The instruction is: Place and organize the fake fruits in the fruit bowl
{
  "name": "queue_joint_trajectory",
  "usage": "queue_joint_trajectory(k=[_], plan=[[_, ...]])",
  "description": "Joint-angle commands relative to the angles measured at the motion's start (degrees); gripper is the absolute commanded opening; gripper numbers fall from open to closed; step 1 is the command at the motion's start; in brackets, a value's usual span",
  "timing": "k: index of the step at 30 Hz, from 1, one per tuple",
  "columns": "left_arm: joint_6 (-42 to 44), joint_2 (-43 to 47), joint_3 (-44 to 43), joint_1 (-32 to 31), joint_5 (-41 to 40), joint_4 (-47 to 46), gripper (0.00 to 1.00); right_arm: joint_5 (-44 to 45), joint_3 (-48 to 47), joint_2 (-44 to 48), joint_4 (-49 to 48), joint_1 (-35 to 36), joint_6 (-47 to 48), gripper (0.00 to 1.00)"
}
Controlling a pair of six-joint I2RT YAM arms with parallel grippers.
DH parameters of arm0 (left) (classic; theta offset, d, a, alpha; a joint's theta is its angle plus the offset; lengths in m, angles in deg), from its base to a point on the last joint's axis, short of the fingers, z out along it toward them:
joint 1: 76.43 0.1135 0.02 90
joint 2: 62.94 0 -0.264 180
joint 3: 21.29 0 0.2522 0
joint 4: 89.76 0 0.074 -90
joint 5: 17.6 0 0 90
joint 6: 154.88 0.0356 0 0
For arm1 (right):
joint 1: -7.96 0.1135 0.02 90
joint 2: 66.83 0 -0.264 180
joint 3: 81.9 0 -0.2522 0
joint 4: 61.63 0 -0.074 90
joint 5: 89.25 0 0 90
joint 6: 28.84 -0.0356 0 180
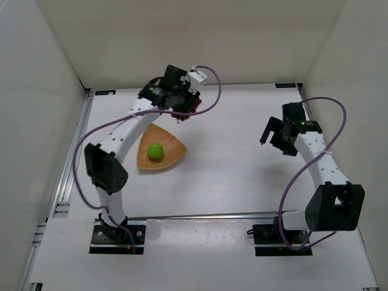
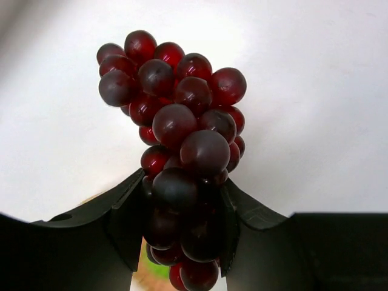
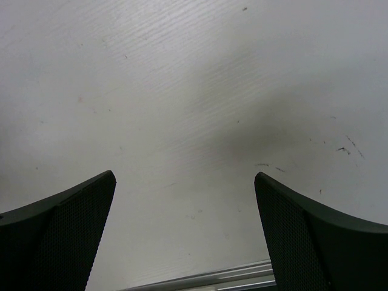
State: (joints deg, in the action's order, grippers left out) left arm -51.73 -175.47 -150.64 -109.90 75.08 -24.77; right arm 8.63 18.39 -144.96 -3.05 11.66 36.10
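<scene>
Toward the far edge of the worktop [image 1: 242, 182], left of its middle, the left gripper [image 1: 182, 102] holds the bunch of grapes [image 2: 182, 133] in the air above the white surface. Its two black fingers [image 2: 121, 224] pinch the bunch at the end nearer to the wrist, so most of the berries stand free in front of them. I think this grip is chosen so that the bunch can be laid down without the fingers pushing against the wicker.

The wicker basket [image 1: 173, 153] lies nearer to the left edge and a little closer to the near edge than the gripper. The grapes are not over it yet; they hang just beyond its far rim. The green fruit [image 1: 156, 150] sits inside the basket, about in its middle, so half of the task seems done, with room beside it for the grapes.

The right gripper [image 1: 271, 129] hangs near the right edge, well apart from the basket. Its fingers [image 3: 60, 236] are spread wide with only bare worktop between them, probably parked there to stay out of the way.
</scene>
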Motion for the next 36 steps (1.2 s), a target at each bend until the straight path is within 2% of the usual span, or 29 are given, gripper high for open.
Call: queue_joint_trajectory(k=[1, 7, 10, 14, 17, 18, 20, 21, 24, 31, 36], plan=[[5.12, 8.37, 8.23, 4.29, -12.68, -0.86, 0.45, -0.67, 1.71, 2.45, -0.34, -0.28, 0.27, 0.99], [4.61, 13.21, 21.53, 13.59, -12.88, -2.35, 0.45, -1.29, 3.73, 2.46, -2.01, 1.03, -0.96, 0.99], [4.08, 12.69, 23.47, 16.32, -12.26, -2.35, 0.45, -1.29, 3.12, 1.75, -2.01, 2.70, -1.48, 0.99], [4.60, 11.02, 24.71, 16.86, -12.78, -2.35, 0.46, -0.06, 2.41, 1.14, -2.01, 5.08, -2.01, 0.99], [5.22, 10.49, 26.21, 16.86, -11.55, -2.35, 0.55, 1.34, 2.41, 0.61, -1.49, 6.22, -2.01, 0.99], [5.22, 9.79, 26.81, 16.86, -11.55, -2.35, 0.64, 1.87, 1.89, 0.61, -1.49, 6.23, -2.01, 0.99], [5.22, 9.26, 26.82, 16.86, -12.17, -2.35, 0.71, 2.67, 1.88, 0.61, -0.78, 6.84, -2.01, 0.99], [5.22, 9.26, 26.82, 16.86, -12.17, -2.35, 0.82, 2.67, 1.88, 0.61, -0.78, 6.84, -2.01, 0.99], [4.61, 10.05, 26.82, 16.86, -11.47, -2.35, 1.00, 2.67, 1.88, 0.61, -0.26, 6.84, -2.01, 0.99], [1.53, 16.45, 25.24, 16.34, -13.93, -2.35, 1.00, 2.67, 0.74, 0.61, 0.26, 8.07, -2.01, 0.99], [0.21, 27.17, 24.79, 16.34, -18.93, -2.35, 1.00, 3.99, -0.57, 0.61, 1.32, 10.53, -2.01, 0.99]])
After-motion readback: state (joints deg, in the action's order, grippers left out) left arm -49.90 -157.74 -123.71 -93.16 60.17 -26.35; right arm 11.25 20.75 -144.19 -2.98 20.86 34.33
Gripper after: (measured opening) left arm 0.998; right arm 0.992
